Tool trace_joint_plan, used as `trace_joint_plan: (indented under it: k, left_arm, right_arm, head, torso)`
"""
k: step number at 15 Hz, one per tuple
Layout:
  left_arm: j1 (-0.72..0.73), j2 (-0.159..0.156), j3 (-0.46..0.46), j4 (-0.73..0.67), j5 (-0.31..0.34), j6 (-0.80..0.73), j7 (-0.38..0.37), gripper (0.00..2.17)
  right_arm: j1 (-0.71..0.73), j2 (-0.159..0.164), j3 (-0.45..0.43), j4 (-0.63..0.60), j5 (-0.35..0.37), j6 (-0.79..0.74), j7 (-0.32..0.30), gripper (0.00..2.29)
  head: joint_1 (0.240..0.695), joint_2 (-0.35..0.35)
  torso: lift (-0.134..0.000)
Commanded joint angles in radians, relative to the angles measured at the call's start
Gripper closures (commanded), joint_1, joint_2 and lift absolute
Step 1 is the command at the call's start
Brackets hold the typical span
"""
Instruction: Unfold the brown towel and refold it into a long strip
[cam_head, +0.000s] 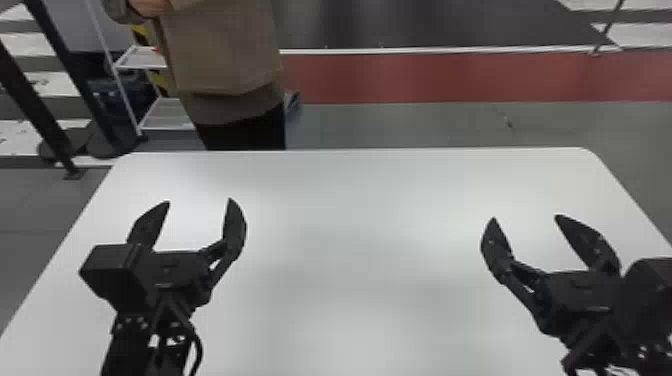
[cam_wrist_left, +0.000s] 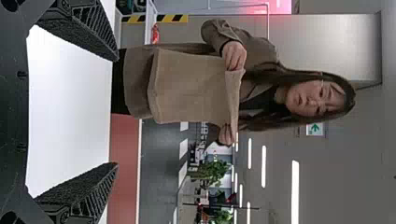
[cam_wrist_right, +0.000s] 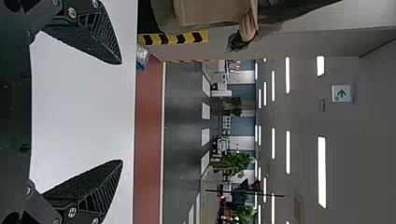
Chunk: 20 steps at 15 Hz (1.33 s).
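Brown towel (cam_wrist_left: 189, 88) hangs from person's hands (cam_wrist_left: 233, 55), long axis vertical; left gripper (cam_head: 199, 201), right gripper (cam_head: 525, 217): jaws apart, empty

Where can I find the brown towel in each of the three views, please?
Head view: the brown towel hangs at the top edge, left of centre.
Left wrist view: the brown towel is near the middle, held up by a person's hands.
Right wrist view: part of the brown towel is at the picture's edge, beside one hand.
Shared landmark: the white table; the towel is beyond its far edge.
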<state>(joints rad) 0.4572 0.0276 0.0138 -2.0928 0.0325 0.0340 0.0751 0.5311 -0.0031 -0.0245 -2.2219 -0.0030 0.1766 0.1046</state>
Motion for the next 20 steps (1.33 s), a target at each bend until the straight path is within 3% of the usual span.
trace_joint_plan:
  k: [1, 20]
  left_arm:
    - [0.0, 0.0, 0.0, 0.0, 0.001, -0.001, 0.0, 0.09]
    - [0.001, 0.003, -0.002, 0.007, -0.006, -0.001, -0.006, 0.08]
  right_arm:
    - [0.001, 0.004, -0.002, -0.002, -0.002, 0.001, 0.0, 0.14]
    - [0.006, 0.004, -0.006, -0.002, -0.002, 0.001, 0.004, 0.14]
  head:
    - [0.695, 0.043]
    - [0.695, 0.038]
  torso:
    - [-0.122]
    - [-0.122]
